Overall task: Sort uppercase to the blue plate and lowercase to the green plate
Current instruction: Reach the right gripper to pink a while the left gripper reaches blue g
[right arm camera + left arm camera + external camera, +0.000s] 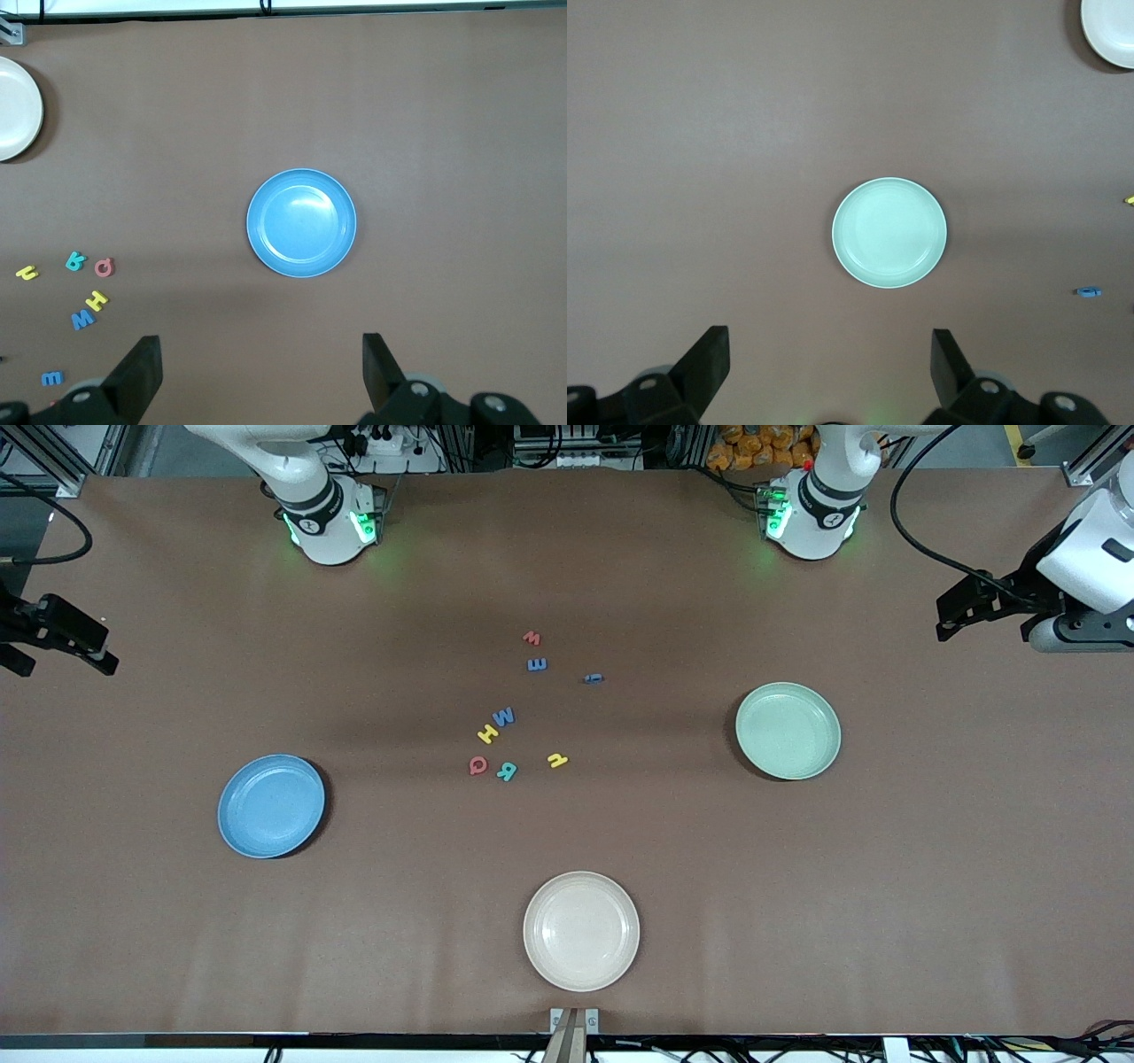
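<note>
Uppercase letters clustered at mid-tabletop: blue W (505, 716) touching yellow H (486, 733), with teal R (507, 771) nearer the front edge, a red lowercase a beside it. Lowercase letters scattered around them: red w (532, 638) and blue m (537, 664) toward the robots' edge, dark blue i (594, 678) toward the left arm's end, yellow r (557, 760) just beside the teal R. None yet on a plate. Blue plate (271, 806) toward the right arm's end, bare; green plate (788, 730) toward the left arm's end, bare; cream plate (581, 930) close to the front edge, at its middle. Left claw (829, 363) raised high over the left arm's end of the tabletop, looking straight down on the green plate, fingers (707, 359) spread wide, holding nothing. Right claw (261, 367) likewise raised over the right arm's end, above the blue plate, fingers (139, 363) spread wide, empty. Both arms folded outward from their bases at the robots' edge, waiting.
</note>
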Robot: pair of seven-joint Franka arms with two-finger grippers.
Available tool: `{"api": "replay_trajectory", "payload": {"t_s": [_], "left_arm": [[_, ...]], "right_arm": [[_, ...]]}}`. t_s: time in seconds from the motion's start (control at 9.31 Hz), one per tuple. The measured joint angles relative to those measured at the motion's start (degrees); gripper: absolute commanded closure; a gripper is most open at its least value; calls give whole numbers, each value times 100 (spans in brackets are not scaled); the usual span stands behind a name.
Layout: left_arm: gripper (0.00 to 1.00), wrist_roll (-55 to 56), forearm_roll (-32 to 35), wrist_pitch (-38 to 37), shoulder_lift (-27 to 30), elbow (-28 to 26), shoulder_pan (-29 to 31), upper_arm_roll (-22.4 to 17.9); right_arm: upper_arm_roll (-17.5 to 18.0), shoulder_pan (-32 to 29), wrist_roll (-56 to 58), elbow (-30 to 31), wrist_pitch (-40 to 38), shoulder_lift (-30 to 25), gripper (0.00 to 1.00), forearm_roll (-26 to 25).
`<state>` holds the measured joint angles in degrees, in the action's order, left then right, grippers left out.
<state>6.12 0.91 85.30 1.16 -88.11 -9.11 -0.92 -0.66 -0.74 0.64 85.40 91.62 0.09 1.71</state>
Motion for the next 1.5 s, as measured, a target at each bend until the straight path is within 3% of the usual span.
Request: {"api": "replay_trajectory", "payload": {"t_s": [0.75,1.18,1.5], "left_arm": [[0,-8,-163,-76,-212,-127,7,43],[0,166,-560,-74,-1157,-233,-75,731],[0,2278,-1519,150,-1764,-202,-233,1271]], "right_arm": [[-1,-10,0,1,-55,3,0,0],[-2,-24,0,23,-99,35,0,3],[78,172,2,122,-90,423,0,89]]}}
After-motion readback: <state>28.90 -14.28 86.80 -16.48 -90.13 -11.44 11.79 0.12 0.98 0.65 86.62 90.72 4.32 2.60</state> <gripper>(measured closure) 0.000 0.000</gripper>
